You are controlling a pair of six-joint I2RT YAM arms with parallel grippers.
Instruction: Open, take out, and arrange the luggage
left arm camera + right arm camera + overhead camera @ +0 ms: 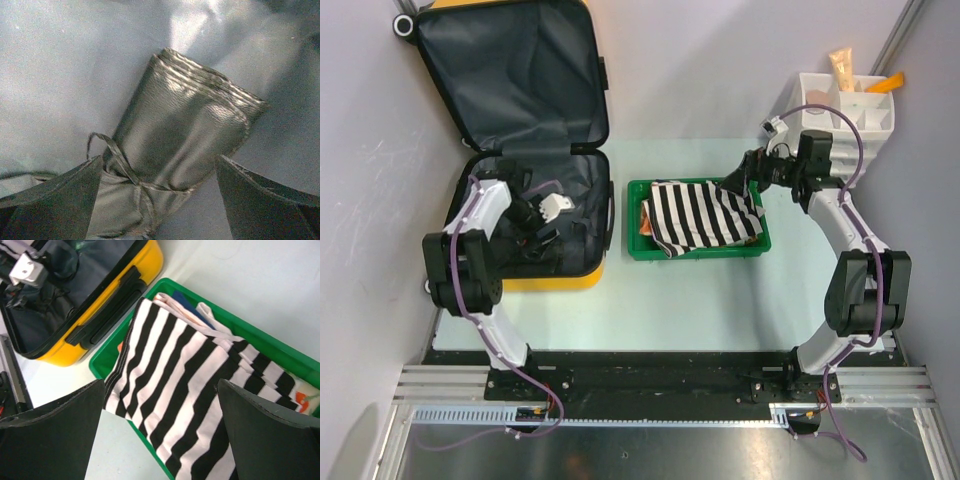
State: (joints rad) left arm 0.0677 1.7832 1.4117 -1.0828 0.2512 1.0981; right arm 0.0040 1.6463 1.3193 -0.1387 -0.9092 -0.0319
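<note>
The yellow suitcase lies open at the left, its lid raised and its dark grey lining showing. My left gripper is down inside the base. In the left wrist view it is open, with its fingers either side of the near end of a dark folded fabric item tied with a thin cord, lying on the lining. My right gripper is open and empty above the striped cloth. The right wrist view shows that gripper over the cloth, and the suitcase.
A green tray beside the suitcase holds the black-and-white striped cloth over other items; its rim also shows in the right wrist view. A white compartmented organizer with an orange tube stands at the back right. Walls close in on both sides.
</note>
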